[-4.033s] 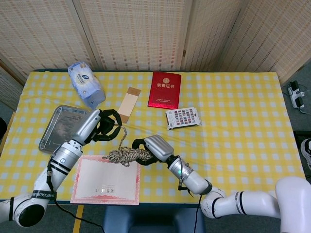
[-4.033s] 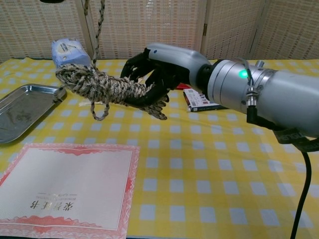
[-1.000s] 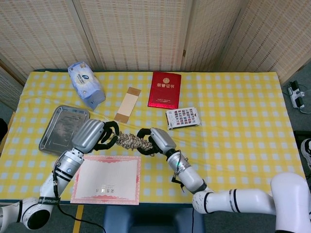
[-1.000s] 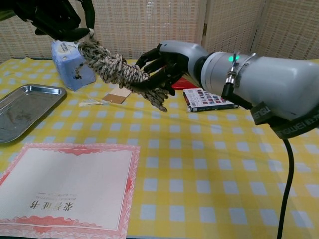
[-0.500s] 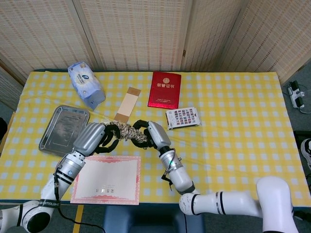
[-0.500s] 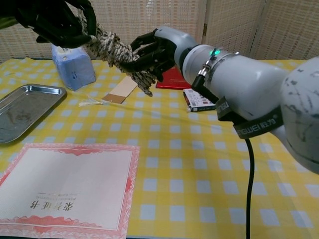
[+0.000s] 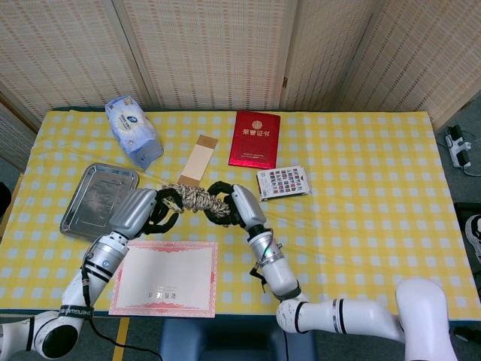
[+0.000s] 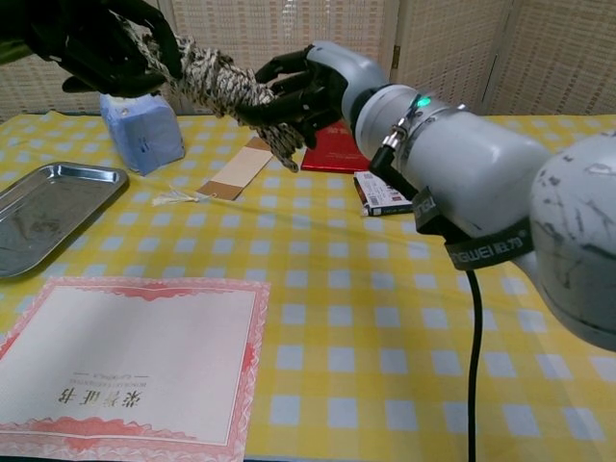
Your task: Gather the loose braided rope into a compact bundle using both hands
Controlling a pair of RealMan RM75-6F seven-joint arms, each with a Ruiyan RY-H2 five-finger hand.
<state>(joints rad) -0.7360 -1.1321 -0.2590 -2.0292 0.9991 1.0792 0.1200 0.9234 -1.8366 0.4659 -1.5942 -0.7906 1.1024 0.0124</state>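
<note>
the braided rope (image 8: 219,82) was already wound into a short, thick bundle and was held up in the air between the two hands, well above the yellow checked tablecloth (image 7: 361,188). the left hand (image 8: 101,43) had its dark fingers wrapped round one end of the bundle, and the right hand (image 8: 298,87) gripped the other end, with a frayed tail of rope (image 8: 286,154) hanging loose below its fingers. in the head view the bundle (image 7: 194,197) sat between the left hand (image 7: 150,213) and the right hand (image 7: 229,203), above the table just in front of the tan card strip (image 7: 197,161) and to the right of the metal tray (image 7: 98,199).

the step in hand looked like a handover: the left hand starting to let go while the right hand kept its grip. the task seemed nearly done. the next move would likely call for holding the bundle in the right hand alone without letting the coils slip, then carrying it up over the red booklet.
</note>
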